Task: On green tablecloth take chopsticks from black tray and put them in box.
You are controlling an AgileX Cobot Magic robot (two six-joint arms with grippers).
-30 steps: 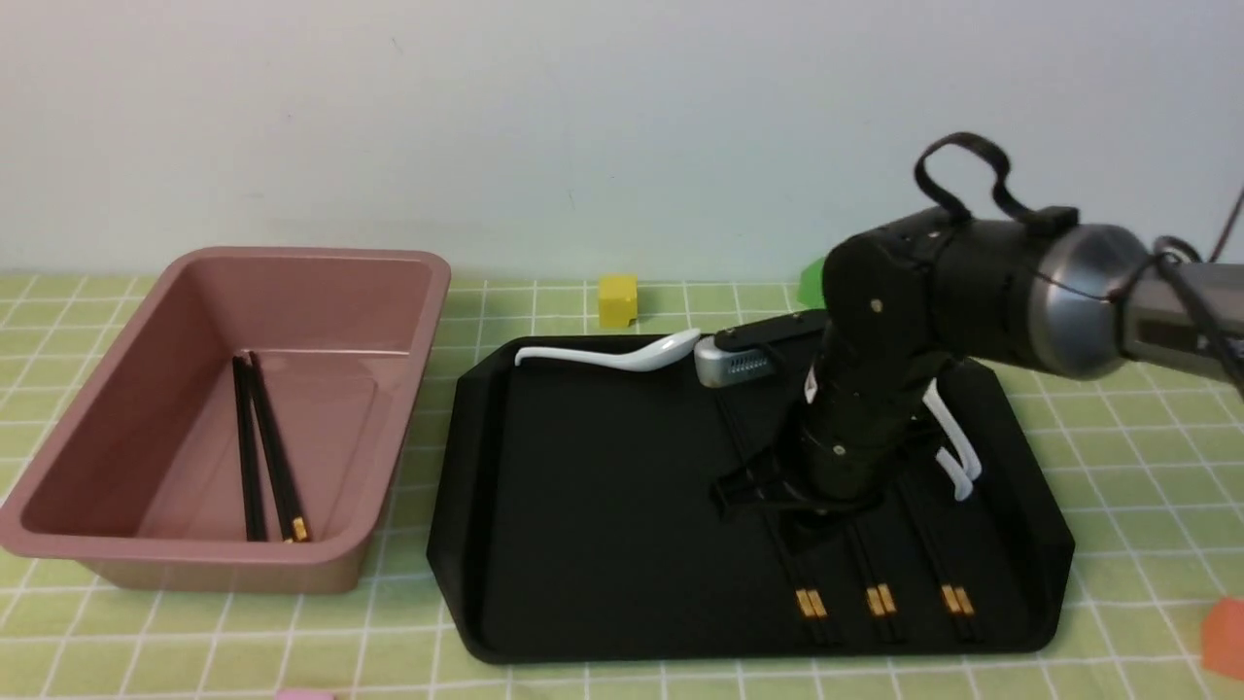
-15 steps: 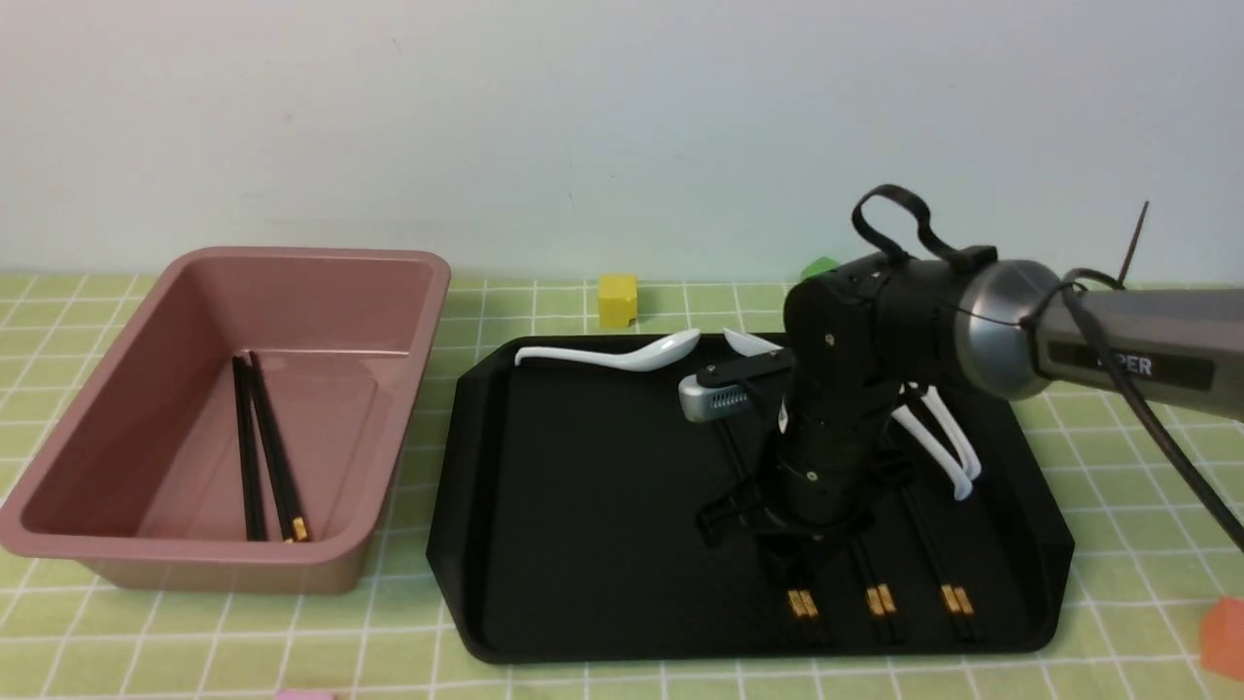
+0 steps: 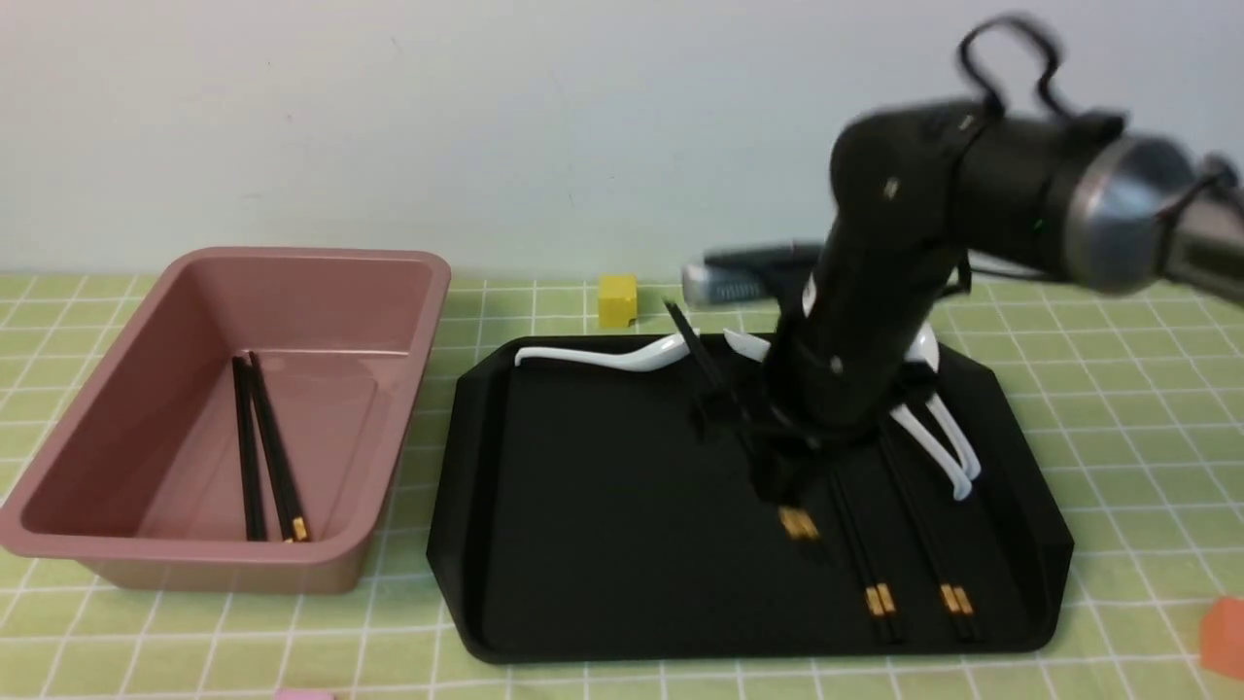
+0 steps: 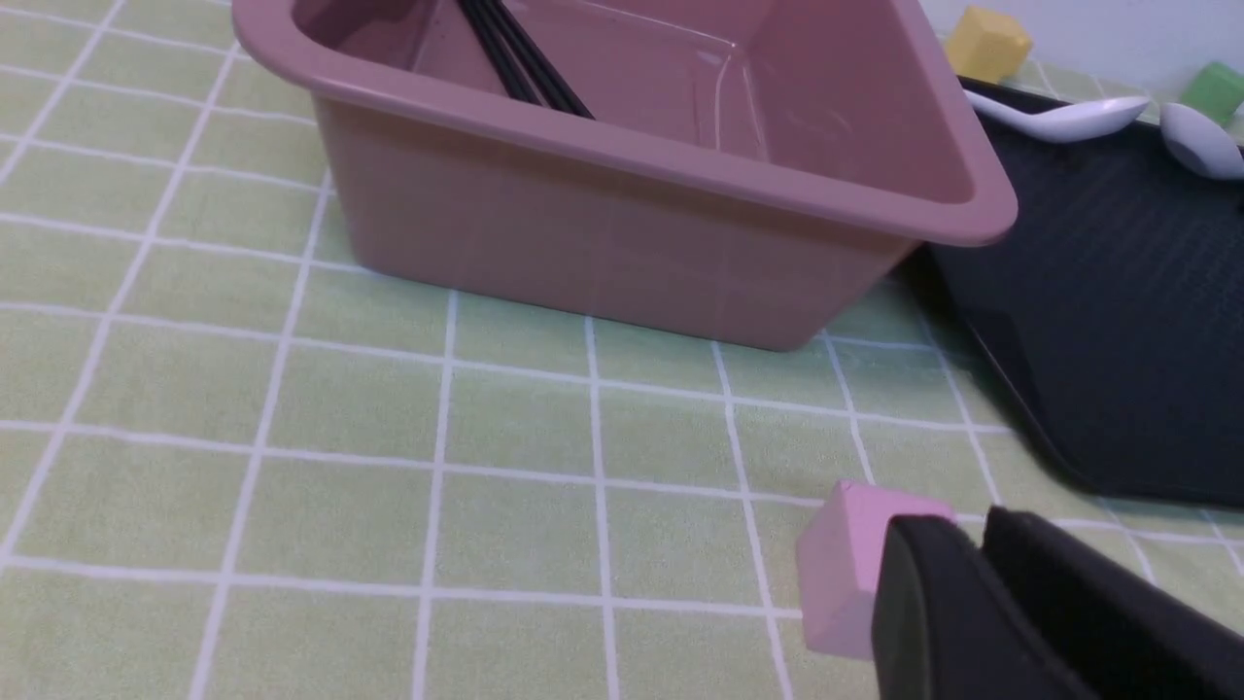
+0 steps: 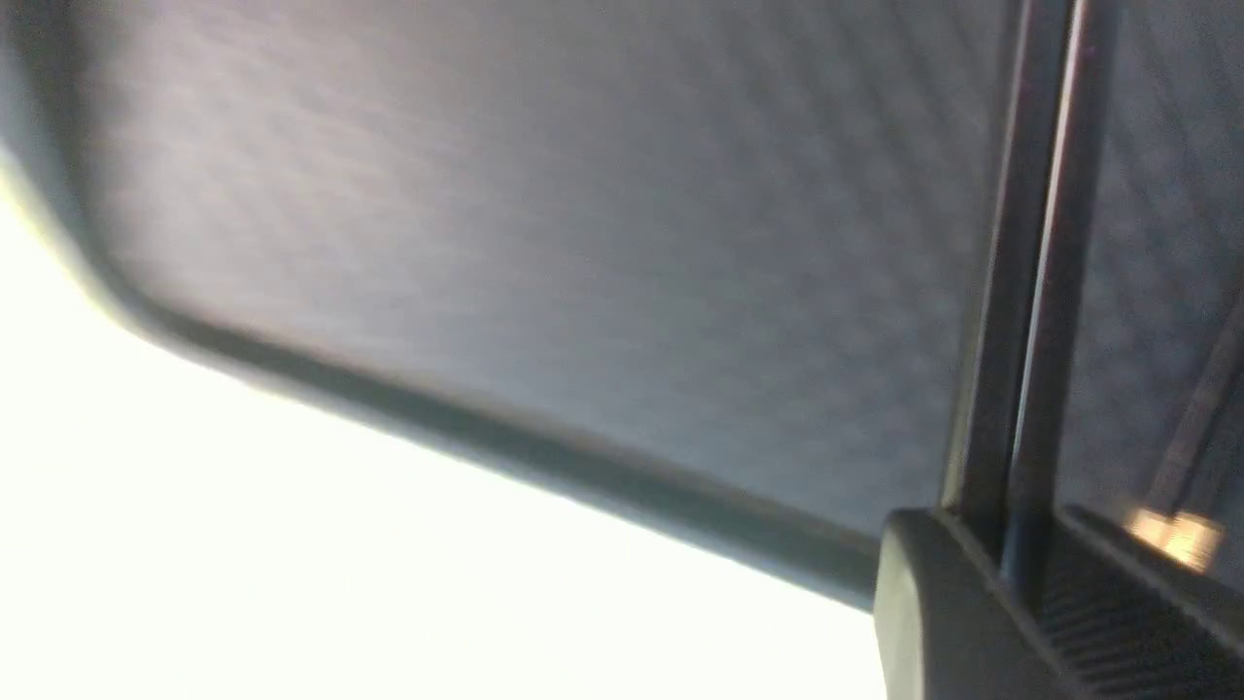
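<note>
One pair of chopsticks (image 3: pixel 698 355) is clamped in the right gripper (image 3: pixel 777 472), clear of the tray (image 3: pixel 583 544), long axis tilted, gold ends lowest. The box (image 3: pixel 413 321) lies well to its left, past the tray's edge. The left gripper (image 4: pixel 982 583), closed and empty, sits nearer the box.

The black tray (image 3: pixel 603 506) is matt, the box (image 3: pixel 321 301) smooth glossy plastic.
</note>
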